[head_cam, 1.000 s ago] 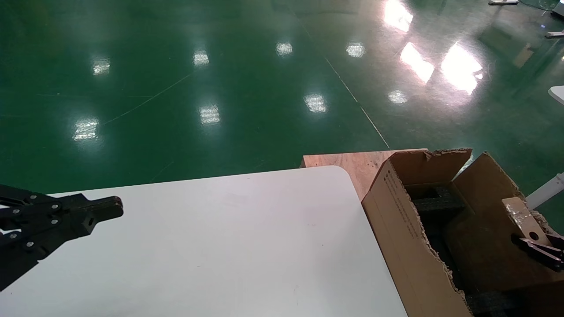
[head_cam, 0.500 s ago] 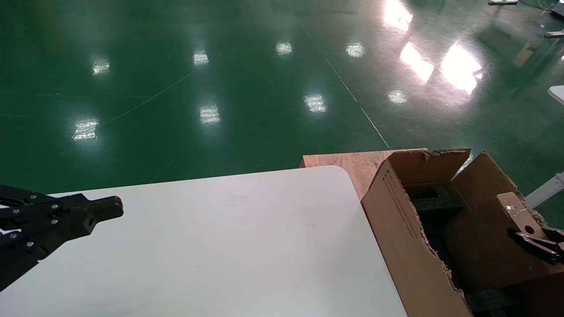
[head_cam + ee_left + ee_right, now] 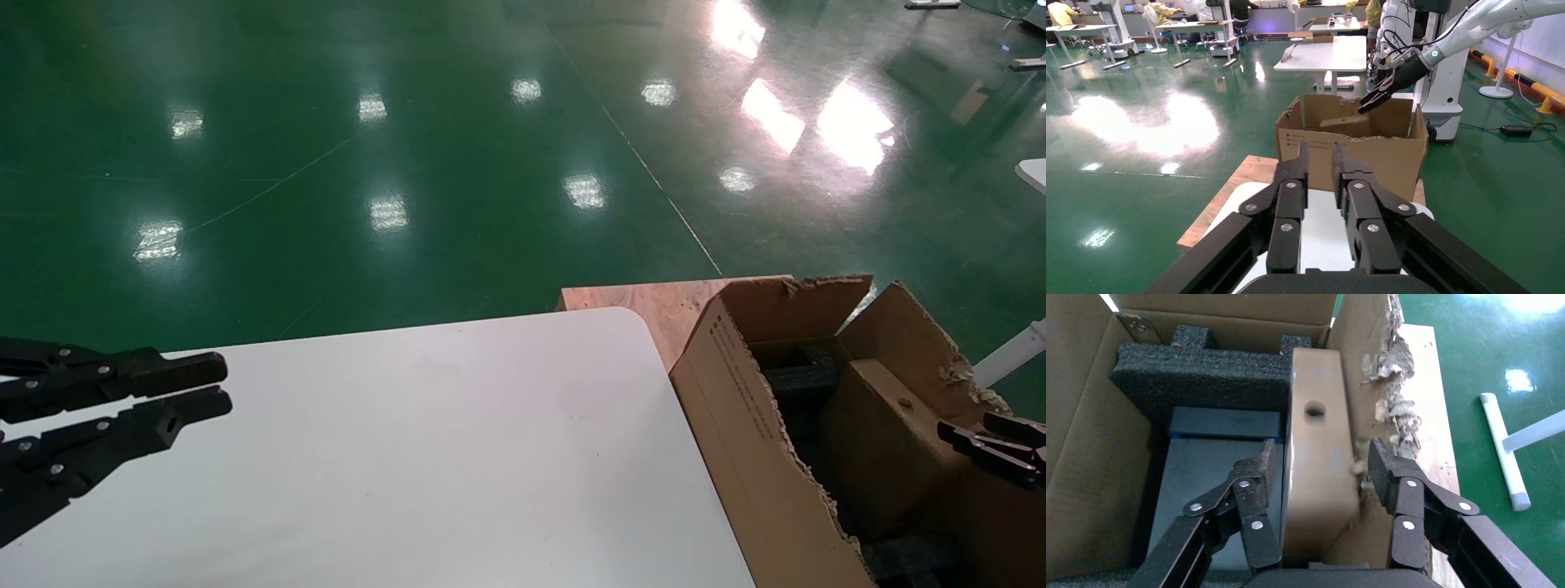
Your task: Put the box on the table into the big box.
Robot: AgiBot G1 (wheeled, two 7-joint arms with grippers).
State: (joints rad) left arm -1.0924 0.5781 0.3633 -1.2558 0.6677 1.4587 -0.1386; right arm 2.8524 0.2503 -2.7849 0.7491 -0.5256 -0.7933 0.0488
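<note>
Release step: right pincer (image 3: pixel 1324 468) spread, fingers clear of the small box (image 3: pixel 1317 471), which lies inside the big carton (image 3: pixel 739 384) against its torn wall. Next: lift out (avoiding that wall). Left pincer (image 3: pixel 200 385) idle over the desk (image 3: pixel 425 457), slightly parted.

Table (image 3: pixel 409 457) at near left; big box (image 3: pixel 748 425) just right of its right edge, on a plywood board (image 3: pixel 645 302) reaching farther back; box (image 3: pixel 1315 471) inside big box, against its right wall, foam (image 3: pixel 1205 373) at its left and far side.
</note>
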